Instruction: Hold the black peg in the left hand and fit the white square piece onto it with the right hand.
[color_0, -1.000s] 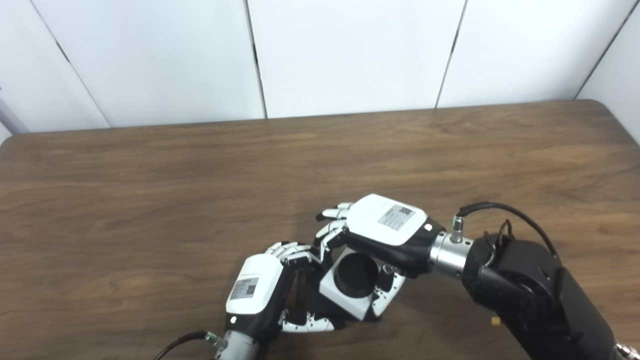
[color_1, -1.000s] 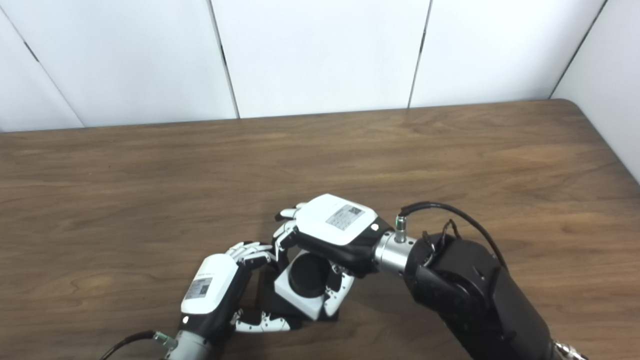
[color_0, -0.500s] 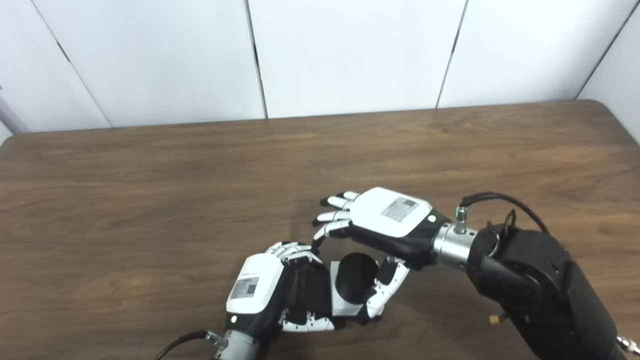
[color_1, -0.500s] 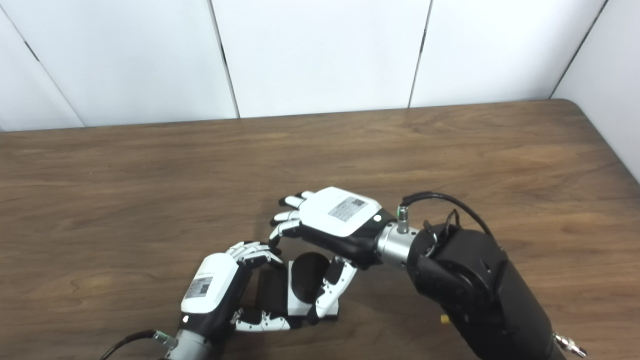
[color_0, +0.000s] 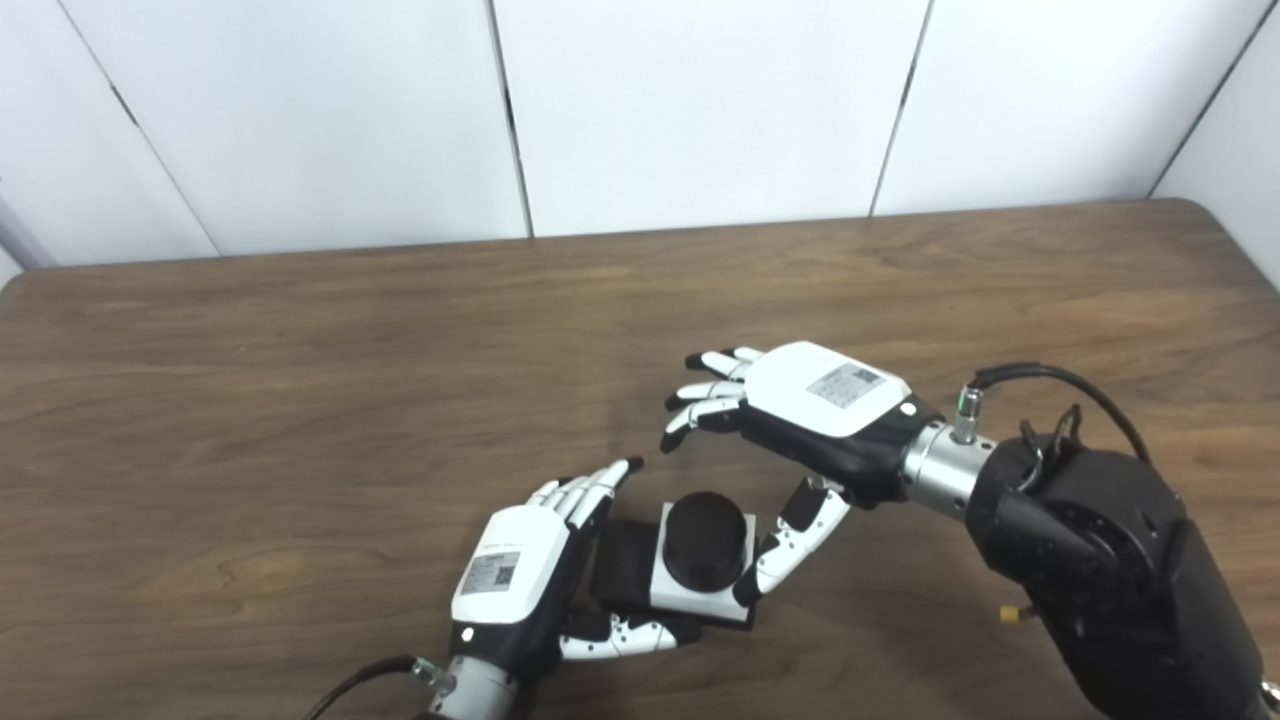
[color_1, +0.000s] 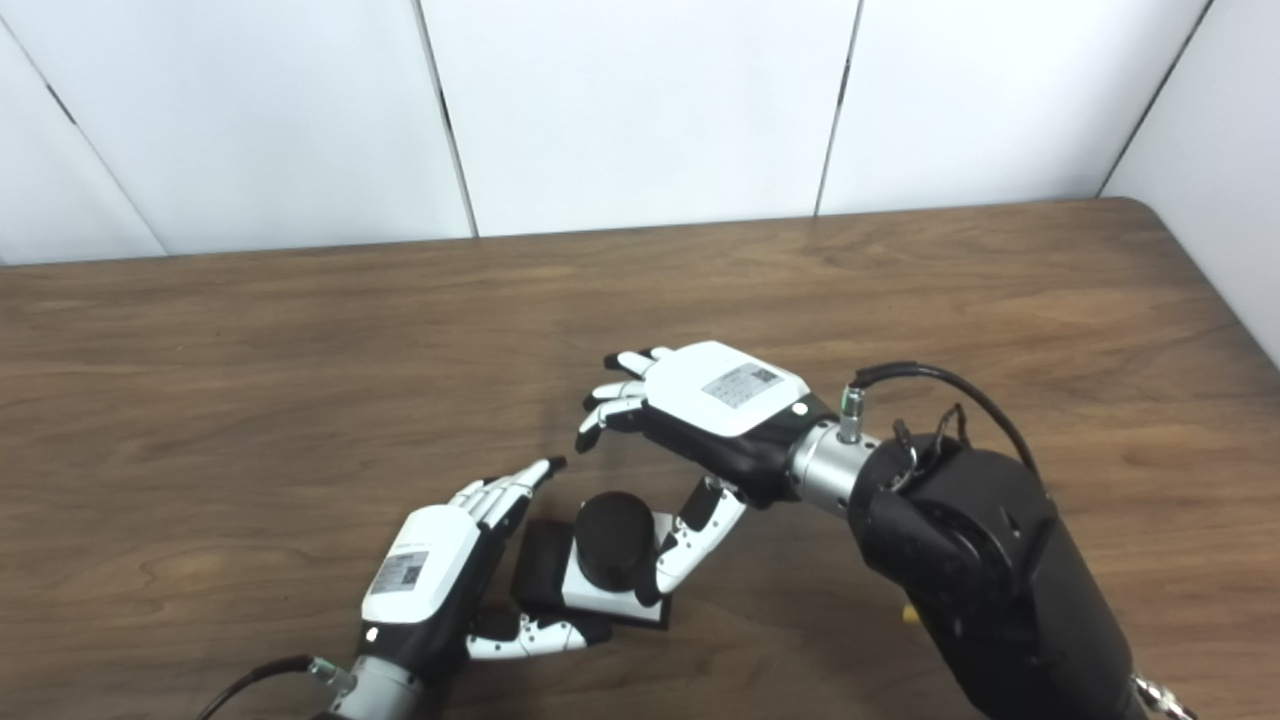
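1. My left robot hand (color_0: 515, 575) lies low on the tabletop (color_0: 300, 400) near the front edge, fingers (color_0: 590, 487) stretched out straight and spread away from the thumb; it grips nothing.
2. Its thumb (color_0: 630, 633) runs along the near edge of the assembled part, touching or almost touching the black base; I cannot tell which.
3. My right robot hand (color_0: 815, 410) hovers above and to the right of the part, palm down, fingers (color_0: 700, 405) lightly curled and apart, holding nothing.
4. My right thumb (color_0: 790, 545) reaches down toward the right edge of the white square piece; whether its tip touches the piece I cannot tell.
5. The black peg (color_0: 703, 538) stands upright on the tabletop between my two robot hands, a short round cylinder rising from a flat black base (color_0: 622, 575).
6. The white square piece (color_0: 690, 590) sits around the peg, lying flat on the base, with the peg poking up through its middle.
7. A strip of the black base shows to the left of the white piece, just beside my left palm.
8. My right forearm (color_0: 1100, 560), black with a cable looped over the wrist, comes in from the lower right corner.
9. White wall panels (color_0: 700, 100) stand behind the far edge of the tabletop.
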